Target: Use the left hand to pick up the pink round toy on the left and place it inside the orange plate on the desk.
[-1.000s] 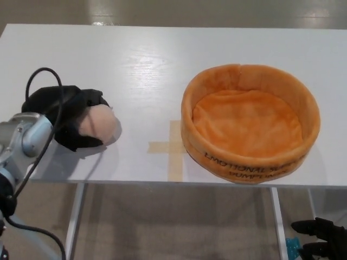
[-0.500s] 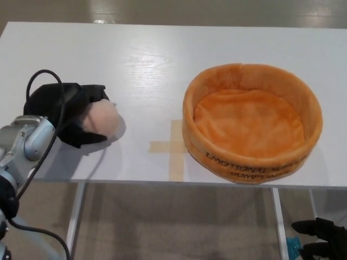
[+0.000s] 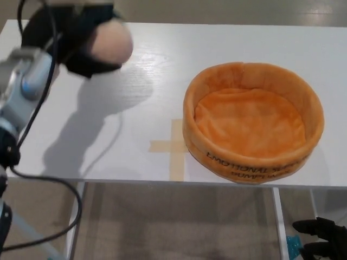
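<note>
1. The pink round toy (image 3: 112, 43) is gripped in the left hand (image 3: 73, 38), whose black fingers are wrapped around it from the left and from below, so that only its rounded right side is shown.
2. Hand and toy are held in the air above the far left part of the white desk (image 3: 162, 81); a soft shadow is cast on the desk surface below and to the right of them.
3. The silver-grey left forearm (image 3: 24, 86) is seen at the left edge, with a black cable (image 3: 49, 179) looped down from it past the near edge of the desk.
4. The orange plate (image 3: 253, 157), a round plush dish with a raised wall and dark lettering on its near side, is set on the right half of the desk, well apart from the toy.
5. A cross of tan tape (image 3: 172, 146) is stuck to the desk just left of the plate.
6. The right hand (image 3: 322, 238) is seen low at the near right corner, below the desk edge; nothing is held in it, and its fingers are spread slightly.
</note>
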Controlling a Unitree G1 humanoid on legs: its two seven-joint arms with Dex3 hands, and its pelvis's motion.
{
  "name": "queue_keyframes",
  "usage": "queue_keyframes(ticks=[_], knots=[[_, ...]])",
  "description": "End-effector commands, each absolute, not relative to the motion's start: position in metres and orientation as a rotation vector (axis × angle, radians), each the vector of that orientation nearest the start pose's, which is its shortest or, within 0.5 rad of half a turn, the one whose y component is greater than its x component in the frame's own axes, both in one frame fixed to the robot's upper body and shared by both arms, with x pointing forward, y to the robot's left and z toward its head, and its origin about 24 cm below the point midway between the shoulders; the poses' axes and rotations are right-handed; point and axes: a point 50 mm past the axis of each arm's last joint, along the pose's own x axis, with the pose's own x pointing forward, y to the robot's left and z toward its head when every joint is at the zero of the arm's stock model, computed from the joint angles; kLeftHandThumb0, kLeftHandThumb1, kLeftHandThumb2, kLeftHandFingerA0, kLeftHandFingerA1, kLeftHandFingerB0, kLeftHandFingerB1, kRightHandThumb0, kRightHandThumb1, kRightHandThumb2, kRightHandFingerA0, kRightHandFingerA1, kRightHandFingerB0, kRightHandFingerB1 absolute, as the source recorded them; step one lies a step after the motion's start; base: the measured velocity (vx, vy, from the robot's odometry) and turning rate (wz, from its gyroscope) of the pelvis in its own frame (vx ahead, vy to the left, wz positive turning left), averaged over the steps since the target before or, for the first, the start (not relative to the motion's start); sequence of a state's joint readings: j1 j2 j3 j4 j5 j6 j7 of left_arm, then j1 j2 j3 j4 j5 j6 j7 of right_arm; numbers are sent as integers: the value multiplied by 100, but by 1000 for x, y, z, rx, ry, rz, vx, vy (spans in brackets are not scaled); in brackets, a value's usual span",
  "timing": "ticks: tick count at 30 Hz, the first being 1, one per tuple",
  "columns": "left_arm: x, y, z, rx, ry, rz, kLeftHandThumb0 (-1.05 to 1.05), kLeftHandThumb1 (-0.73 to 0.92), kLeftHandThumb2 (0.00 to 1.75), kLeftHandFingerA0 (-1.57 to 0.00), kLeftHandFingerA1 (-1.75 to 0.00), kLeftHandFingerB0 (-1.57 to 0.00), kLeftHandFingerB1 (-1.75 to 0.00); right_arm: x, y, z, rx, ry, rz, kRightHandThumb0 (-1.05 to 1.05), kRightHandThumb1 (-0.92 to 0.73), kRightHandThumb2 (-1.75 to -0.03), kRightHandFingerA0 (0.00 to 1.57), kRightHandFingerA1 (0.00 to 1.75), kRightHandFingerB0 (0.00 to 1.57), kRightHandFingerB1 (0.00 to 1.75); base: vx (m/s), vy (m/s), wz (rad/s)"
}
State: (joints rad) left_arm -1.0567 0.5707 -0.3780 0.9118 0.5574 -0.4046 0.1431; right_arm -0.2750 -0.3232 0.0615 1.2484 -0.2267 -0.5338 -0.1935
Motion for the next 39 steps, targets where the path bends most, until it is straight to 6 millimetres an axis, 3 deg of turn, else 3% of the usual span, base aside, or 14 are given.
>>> queue_keyframes(ticks=[1,4,6,7,15,16,26,28,32,33,34,35,37,39], knots=[[399,140,241,1292,-659,-167,-32,76,62,-77,-175,-70,-118,226,-249,-80,-576,420,-54,-13,-62,-58,61,54,69,50,0,0,0],[398,116,246,1295,-725,-200,-36,72,64,-86,-171,-88,-67,226,-249,-80,-585,418,-49,-12,-62,-58,62,55,68,50,0,0,0],[398,111,247,1288,-730,-207,-36,72,64,-86,-171,-88,-67,226,-250,-80,-587,416,-51,-12,-62,-58,62,55,68,50,0,0,0],[397,93,248,1303,-762,-234,-37,75,67,-85,-169,-78,-101,226,-250,-80,-580,416,-52,-11,-62,-58,61,54,68,50,0,0,0],[388,27,236,1308,-837,-366,-28,74,62,-80,-170,-72,-126,227,-248,-81,-567,432,-46,-13,-63,-58,58,51,66,48,0,0,0],[387,22,235,1298,-838,-380,-31,72,61,-84,-165,-86,-79,228,-248,-80,-573,425,-45,-12,-63,-58,59,52,67,49,0,0,0],[377,-17,207,1308,-792,-509,-32,70,64,-90,-150,-70,-46,230,-248,-78,-566,412,-46,-12,-64,-58,58,51,66,49,0,0,0],[376,-20,197,1299,-760,-524,-31,71,66,-85,-157,-85,-68,232,-248,-77,-578,416,-39,-14,-64,-58,61,52,67,48,0,0,0],[376,-21,189,1299,-724,-540,-28,71,61,-84,-155,-85,-60,232,-248,-77,-576,415,-38,-14,-64,-58,59,52,67,48,0,0,0],[377,-21,185,1289,-668,-573,-51,64,59,-68,-55,-28,-30,232,-248,-77,-569,414,-43,-13,-63,-58,59,52,67,49,0,0,0],[378,-20,181,1279,-626,-599,-51,64,59,-68,-55,-28,-30,232,-248,-77,-564,413,-46,-13,-63,-58,59,52,67,49,0,0,0],[380,-20,177,1307,-552,-635,-69,53,82,-20,-45,-5,-32,232,-248,-77,-558,412,-49,-13,-63,-58,58,52,67,49,0,0,0],[381,-20,176,1353,-510,-647,-69,53,82,-20,-45,-5,-32,232,-247,-77,-556,412,-49,-13,-63,-58,58,52,67,49,0,0,0],[383,-19,171,1392,-417,-669,-91,55,93,0,-7,0,-5,233,-247,-76,-559,406,-47,-11,-64,-58,58,51,66,49,0,0,0]])
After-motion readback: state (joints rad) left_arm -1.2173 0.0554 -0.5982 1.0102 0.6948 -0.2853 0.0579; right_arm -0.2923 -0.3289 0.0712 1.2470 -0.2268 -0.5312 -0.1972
